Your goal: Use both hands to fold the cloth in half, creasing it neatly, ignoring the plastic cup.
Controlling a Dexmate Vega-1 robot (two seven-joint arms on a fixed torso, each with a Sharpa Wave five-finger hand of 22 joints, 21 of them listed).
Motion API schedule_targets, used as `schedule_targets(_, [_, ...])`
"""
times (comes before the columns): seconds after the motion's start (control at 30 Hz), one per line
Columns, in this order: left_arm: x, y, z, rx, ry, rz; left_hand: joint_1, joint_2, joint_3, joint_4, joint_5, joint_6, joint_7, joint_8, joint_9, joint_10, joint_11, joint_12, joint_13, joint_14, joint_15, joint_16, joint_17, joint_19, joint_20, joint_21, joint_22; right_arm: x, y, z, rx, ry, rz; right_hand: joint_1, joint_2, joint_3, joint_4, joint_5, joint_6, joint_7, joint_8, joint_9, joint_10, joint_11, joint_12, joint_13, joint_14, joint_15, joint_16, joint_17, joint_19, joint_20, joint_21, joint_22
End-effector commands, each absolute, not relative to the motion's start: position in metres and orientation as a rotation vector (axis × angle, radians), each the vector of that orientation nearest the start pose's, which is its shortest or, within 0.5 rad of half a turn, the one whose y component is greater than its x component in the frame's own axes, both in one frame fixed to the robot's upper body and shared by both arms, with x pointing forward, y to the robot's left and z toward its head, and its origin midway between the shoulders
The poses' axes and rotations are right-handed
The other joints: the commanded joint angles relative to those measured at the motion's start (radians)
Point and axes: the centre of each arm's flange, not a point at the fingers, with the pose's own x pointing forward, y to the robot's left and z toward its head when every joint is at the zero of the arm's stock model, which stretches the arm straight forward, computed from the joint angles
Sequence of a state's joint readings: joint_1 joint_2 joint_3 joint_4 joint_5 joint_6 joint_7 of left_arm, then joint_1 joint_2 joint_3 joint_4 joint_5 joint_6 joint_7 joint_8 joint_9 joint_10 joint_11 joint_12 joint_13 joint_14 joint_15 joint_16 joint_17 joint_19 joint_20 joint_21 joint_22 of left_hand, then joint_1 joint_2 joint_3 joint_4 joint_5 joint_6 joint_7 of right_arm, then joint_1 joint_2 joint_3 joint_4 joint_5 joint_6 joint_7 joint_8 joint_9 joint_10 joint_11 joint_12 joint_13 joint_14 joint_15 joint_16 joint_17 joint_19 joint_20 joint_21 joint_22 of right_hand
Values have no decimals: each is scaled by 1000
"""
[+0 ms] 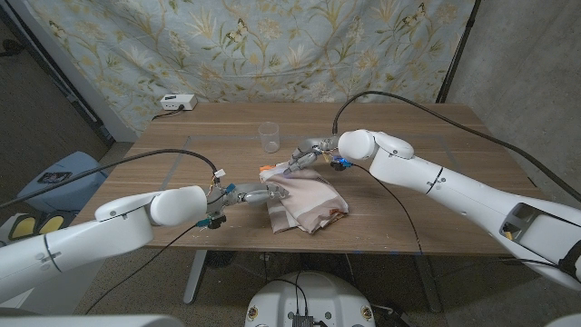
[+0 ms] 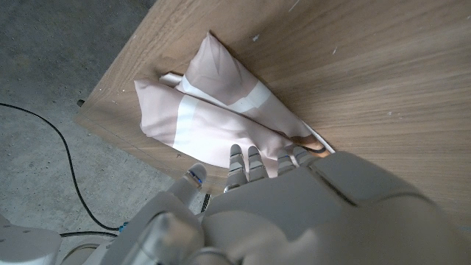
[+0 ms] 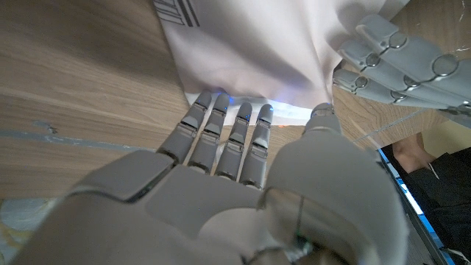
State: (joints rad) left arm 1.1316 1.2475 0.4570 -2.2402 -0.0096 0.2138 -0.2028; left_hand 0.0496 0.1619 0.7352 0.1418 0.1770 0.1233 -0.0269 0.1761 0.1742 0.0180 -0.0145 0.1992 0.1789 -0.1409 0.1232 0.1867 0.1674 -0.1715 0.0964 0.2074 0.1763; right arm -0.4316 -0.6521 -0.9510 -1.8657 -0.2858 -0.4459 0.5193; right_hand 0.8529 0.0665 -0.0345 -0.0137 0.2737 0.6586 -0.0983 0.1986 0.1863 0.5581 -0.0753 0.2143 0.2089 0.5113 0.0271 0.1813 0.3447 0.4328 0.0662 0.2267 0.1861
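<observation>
Lying just below the middle of the head view, the cloth [image 1: 307, 203] is a pale pink, rumpled bundle on the wooden table [image 1: 427, 218], its lower edge near the table's front rim. Both hands meet at its upper-left side. The left hand [image 1: 259, 193] comes in from the lower left of the frame and its fingers reach the cloth's left edge; in the left wrist view the fingertips [image 2: 243, 157] press into the fabric [image 2: 213, 110], which folds over them (the hand is open, so it does not grasp the cloth). The right hand [image 1: 309, 155] reaches in from the right of the frame to the cloth's upper edge. In the right wrist view its fingers [image 3: 229, 132] lie straight against the hem of the cloth [image 3: 250, 44], with the thumb alongside; whether the fabric is clamped cannot be told. The left hand's fingers [image 3: 401, 62] show at the upper right of that same picture, touching the cloth. A clear plastic cup [image 1: 269, 136] stands upright above the cloth, apart from it, left of the right hand.
</observation>
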Motion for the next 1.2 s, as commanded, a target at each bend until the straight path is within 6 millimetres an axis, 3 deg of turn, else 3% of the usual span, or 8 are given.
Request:
schedule_targets(0.03, [479, 216, -72, 1283, -374, -586, 10, 4, -1, -7, 3, -1, -7, 6, 4, 9, -1, 2, 4, 2, 1, -5, 4, -33, 6, 0, 2, 551, -65, 39, -1387, -388, 611, -2, 9, -5, -2, 4, -6, 8, -4, 0, 3, 13, -3, 0, -2, 8, 8, -2, 6, 8, -1, 3])
schedule_targets(0.47, [474, 222, -73, 1285, -375, -586, 14, 5, -3, -11, 3, 0, -9, 7, 4, 8, -1, 1, 4, 4, 2, -5, 4, -31, 6, 1, 2, 535, -86, 34, -1356, -385, 537, 5, 12, -4, -8, 4, 7, 19, 1, 1, 15, 26, -4, -4, 0, 13, 14, -15, 9, 15, -1, 3])
schedule_targets(0.83, [466, 226, -75, 1283, -381, -577, 18, 6, -3, -15, 3, 0, -10, 7, 4, 9, -3, 2, 4, 5, 1, -5, 3, -27, 5, 1, 2, 531, -108, 17, -1332, -358, 467, 7, 13, -4, -11, 3, 3, 21, -1, 1, 15, 26, -8, -7, -3, -2, 15, -23, 7, 1, -3, 2])
schedule_targets(1.2, [464, 236, -70, 1281, -388, -560, 22, 5, -4, -18, 2, 0, -9, 6, 4, 9, 1, 1, 4, 6, 0, -5, 3, -26, 3, 1, 2, 528, -118, 1, -1313, -317, 412, 7, 13, -6, -12, 2, 11, 19, 1, 1, 26, 21, -8, -8, 0, -8, 18, -31, 13, -4, -1, 2])
